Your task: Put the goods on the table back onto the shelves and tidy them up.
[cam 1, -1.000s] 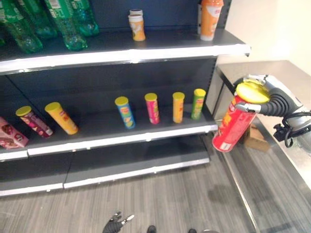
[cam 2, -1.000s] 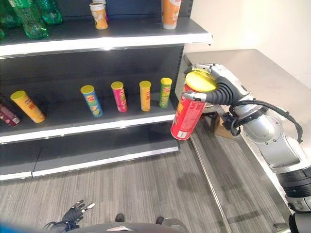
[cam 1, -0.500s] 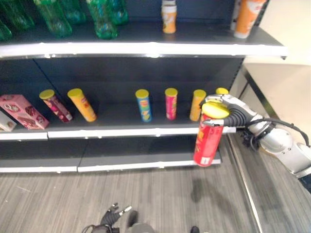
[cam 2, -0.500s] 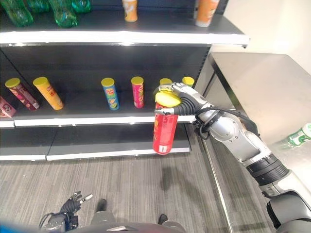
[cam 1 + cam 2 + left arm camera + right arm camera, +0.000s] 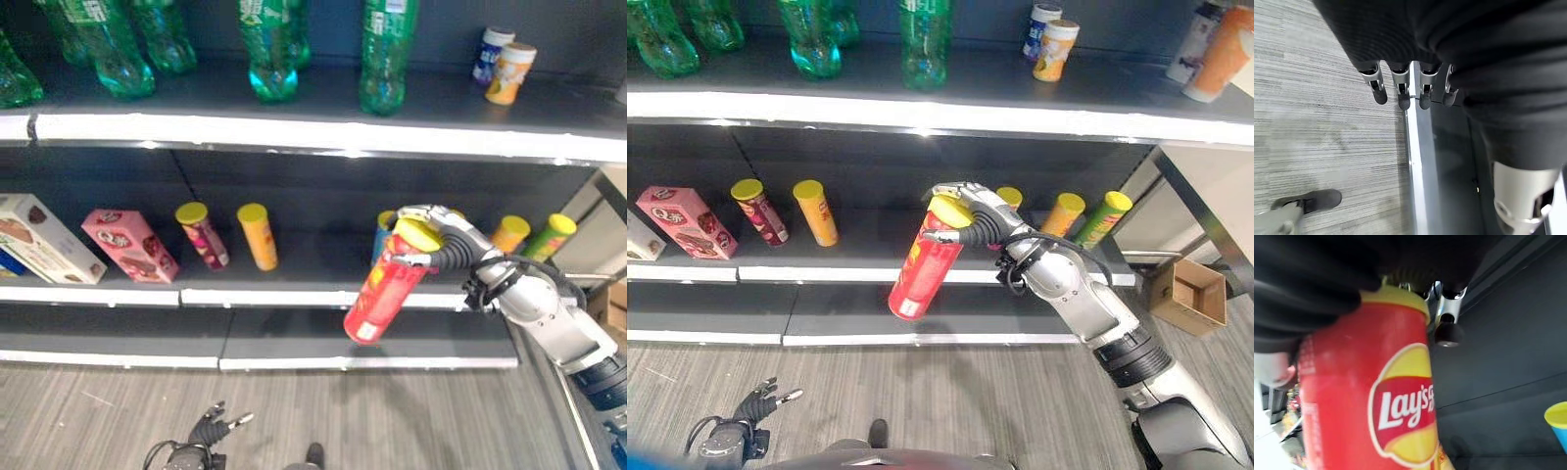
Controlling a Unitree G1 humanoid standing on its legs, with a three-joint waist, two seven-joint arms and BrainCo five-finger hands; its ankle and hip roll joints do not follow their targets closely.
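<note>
Red chip canister [image 5: 384, 291], tilted, hangs before the middle shelf [image 5: 294, 294], my right hand [image 5: 965, 217] clamped round its yellow-lidded top. To place it well, I should level it upright, then set it beside the blue canister [image 5: 383, 231]. My left hand [image 5: 1400, 88] hangs low, fingers straight.

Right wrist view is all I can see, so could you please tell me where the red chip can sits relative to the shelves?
Observer: The red chip can hangs tilted in front of the middle shelf, gripped at its lid end by the right hand.
Operator: Is there a free spot nearby?
Observer: Yes, bare shelf lies between the yellow can and the held can.
Operator: And the left hand?
Observer: The left hand hangs low over the floor, fingers relaxed, holding nothing.
</note>
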